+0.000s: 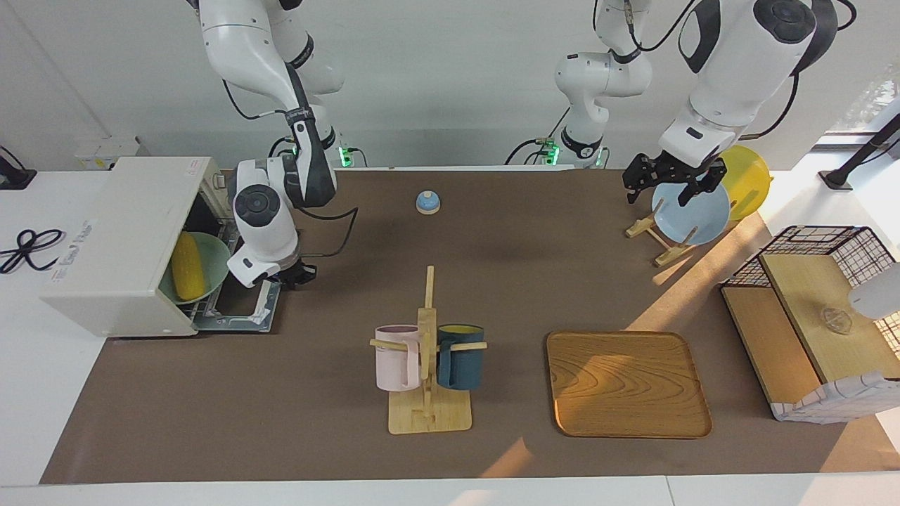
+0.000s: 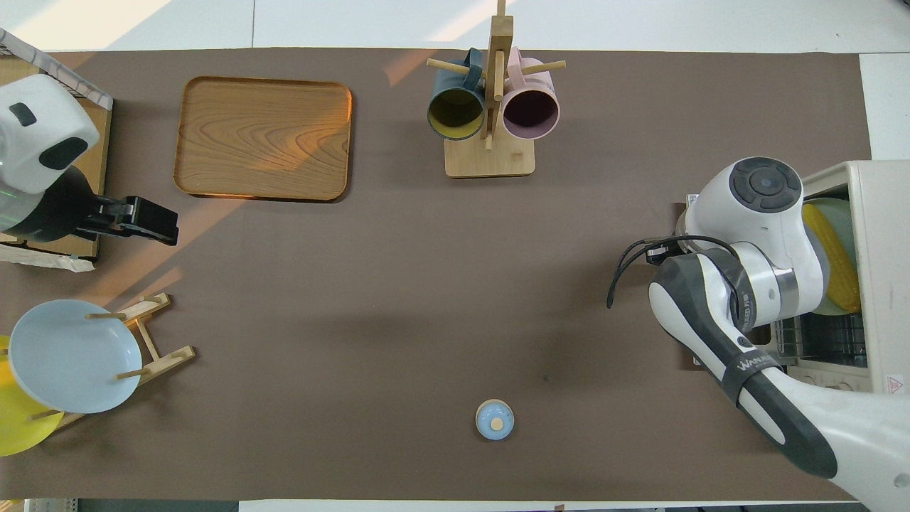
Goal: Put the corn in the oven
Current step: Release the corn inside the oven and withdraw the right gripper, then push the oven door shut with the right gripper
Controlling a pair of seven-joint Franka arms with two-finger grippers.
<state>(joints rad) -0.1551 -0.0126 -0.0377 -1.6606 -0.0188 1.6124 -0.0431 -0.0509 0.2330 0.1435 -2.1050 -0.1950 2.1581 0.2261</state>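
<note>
Corn [image 1: 187, 266] on mint plate [image 1: 214, 254] inside open oven [image 1: 119, 242], just beside right gripper [image 1: 294, 274], fingers pressed together, empty. Facing view only: right gripper; hidden under arm overhead. Left gripper [image 1: 666, 182] spread above blue plate [image 1: 692, 214]. Brown-covered worktop [image 1: 492, 281], white wall.

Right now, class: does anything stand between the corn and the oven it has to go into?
Nothing visible does. The corn already lies on a mint plate on the rack inside the oven, whose door lies open. The right gripper is over the door's edge, shut and empty.
</note>
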